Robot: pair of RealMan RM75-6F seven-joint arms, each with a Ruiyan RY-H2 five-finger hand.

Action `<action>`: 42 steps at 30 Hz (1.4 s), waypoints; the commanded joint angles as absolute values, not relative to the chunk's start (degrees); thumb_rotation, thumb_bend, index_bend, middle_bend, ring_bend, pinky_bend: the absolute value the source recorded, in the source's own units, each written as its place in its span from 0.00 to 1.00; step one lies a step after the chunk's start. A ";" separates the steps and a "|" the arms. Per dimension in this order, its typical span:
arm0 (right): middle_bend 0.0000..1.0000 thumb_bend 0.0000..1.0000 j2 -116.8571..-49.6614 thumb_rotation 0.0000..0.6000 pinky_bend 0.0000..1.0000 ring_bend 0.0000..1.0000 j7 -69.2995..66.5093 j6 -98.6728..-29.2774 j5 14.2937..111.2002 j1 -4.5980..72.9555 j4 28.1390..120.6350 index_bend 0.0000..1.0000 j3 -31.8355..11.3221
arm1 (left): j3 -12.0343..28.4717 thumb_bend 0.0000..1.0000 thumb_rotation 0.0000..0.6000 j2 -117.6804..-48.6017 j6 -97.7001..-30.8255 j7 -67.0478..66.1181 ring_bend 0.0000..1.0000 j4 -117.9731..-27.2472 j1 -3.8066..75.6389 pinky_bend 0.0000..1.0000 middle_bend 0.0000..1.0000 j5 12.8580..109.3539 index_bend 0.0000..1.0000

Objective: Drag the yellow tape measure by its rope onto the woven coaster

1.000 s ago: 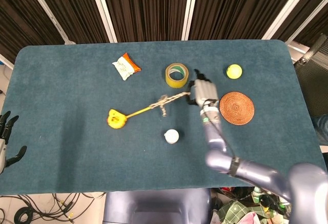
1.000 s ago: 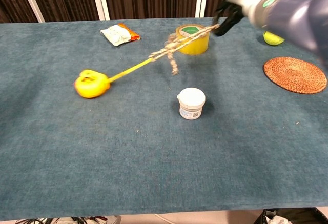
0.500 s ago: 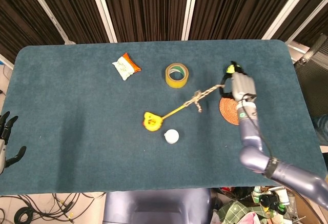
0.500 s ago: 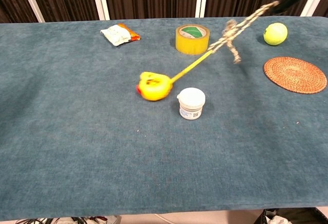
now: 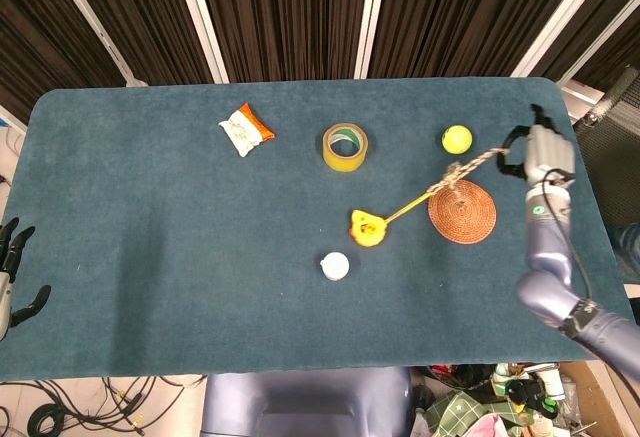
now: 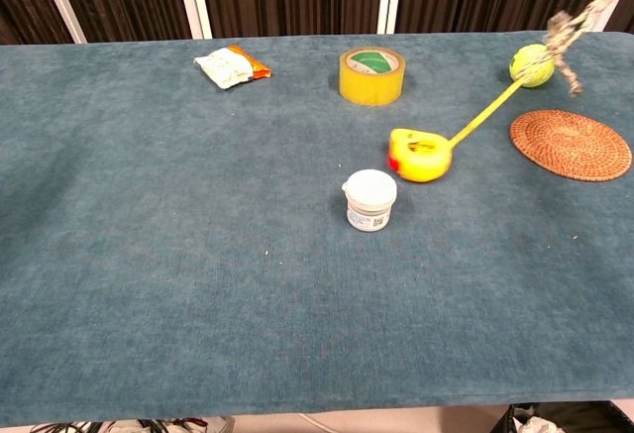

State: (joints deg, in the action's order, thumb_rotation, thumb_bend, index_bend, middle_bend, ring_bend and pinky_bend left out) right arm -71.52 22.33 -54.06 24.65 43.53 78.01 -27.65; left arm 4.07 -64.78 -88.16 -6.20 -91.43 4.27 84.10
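The yellow tape measure (image 5: 366,228) (image 6: 420,155) lies on the blue table, left of the woven coaster (image 5: 462,211) (image 6: 571,144) and apart from it. Its yellow tape and braided rope (image 5: 470,167) (image 6: 569,32) run taut up and to the right, passing above the coaster. My right hand (image 5: 540,153) grips the rope's end near the table's right edge; it is out of the chest view. My left hand (image 5: 12,267) hangs off the table's left edge, fingers apart, holding nothing.
A white jar (image 5: 335,266) (image 6: 369,199) stands just in front of the tape measure. A roll of yellow tape (image 5: 345,146) (image 6: 371,75), a tennis ball (image 5: 457,139) (image 6: 531,64) and a snack packet (image 5: 246,129) (image 6: 231,64) sit further back.
My right hand has pulled the rope to the right, from mid-table to the right edge. The tape measure slid right along the table, past the white jar, close to the coaster.
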 commanded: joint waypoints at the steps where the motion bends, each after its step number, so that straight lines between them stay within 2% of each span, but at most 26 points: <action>1: 0.02 0.51 -69.70 1.00 0.16 0.07 21.45 -53.89 24.96 42.59 77.55 0.69 -27.57 | 4.10 0.28 1.00 -64.78 -88.16 -6.27 0.00 -91.44 4.27 0.00 0.00 84.07 0.11; 11: 0.02 0.51 -65.17 1.00 0.16 0.07 19.50 -53.70 23.83 40.45 76.37 0.69 -27.83 | 4.05 0.28 1.00 -64.87 -88.43 -6.62 0.00 -91.46 4.11 0.00 0.00 84.22 0.11; 21: 0.02 0.49 -64.12 1.00 0.16 0.07 18.82 -52.40 25.74 40.13 78.41 0.69 -26.19 | 4.07 0.27 1.00 -65.01 -88.44 -7.02 0.00 -91.51 4.09 0.00 0.00 84.24 0.11; 23: 0.01 0.43 -64.59 1.00 0.16 0.07 19.13 -52.25 26.63 40.55 79.29 0.65 -25.54 | 4.10 0.27 1.00 -65.00 -88.48 -6.98 0.00 -91.53 4.07 0.00 0.00 84.23 0.11; 26: 0.01 0.32 -65.43 1.00 0.16 0.07 19.84 -52.21 27.19 41.44 80.67 0.51 -24.84 | 4.13 0.28 1.00 -64.96 -88.49 -6.88 0.00 -91.55 4.05 0.00 0.00 84.18 0.11; 30: 0.00 0.23 -66.32 1.00 0.16 0.07 19.54 -51.91 28.41 42.38 83.59 0.40 -24.50 | 4.17 0.28 1.00 -64.91 -88.36 -6.68 0.00 -91.54 4.07 0.00 0.00 84.10 0.11; 34: 0.00 0.14 -66.61 1.00 0.16 0.06 19.14 -51.96 30.38 42.83 87.80 0.22 -23.93 | 4.21 0.28 1.00 -64.89 -88.27 -6.50 0.00 -91.52 4.12 0.00 0.00 84.10 0.11; 36: 0.00 0.11 -66.37 1.00 0.16 0.06 18.83 -52.14 31.12 42.68 90.38 0.16 -23.64 | 4.25 0.28 1.00 -64.85 -88.27 -6.35 0.00 -91.53 4.11 0.00 0.00 84.05 0.11; 38: 0.00 0.11 -65.76 1.00 0.16 0.06 18.55 -52.57 31.79 42.26 93.46 0.12 -23.28 | 4.29 0.28 1.00 -64.84 -88.21 -6.17 0.00 -91.54 4.13 0.00 0.00 83.98 0.11; 42: 0.00 0.11 -63.88 1.00 0.16 0.06 18.82 -55.37 33.47 40.86 99.98 0.11 -22.19 | 4.30 0.28 1.00 -64.83 -88.04 -6.02 0.00 -91.51 4.23 0.00 0.00 84.03 0.11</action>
State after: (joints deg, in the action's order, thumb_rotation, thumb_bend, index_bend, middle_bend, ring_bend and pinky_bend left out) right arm -65.32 18.78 -53.23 31.71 41.93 95.74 -23.19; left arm 4.30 -64.83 -88.04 -6.02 -91.51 4.23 84.02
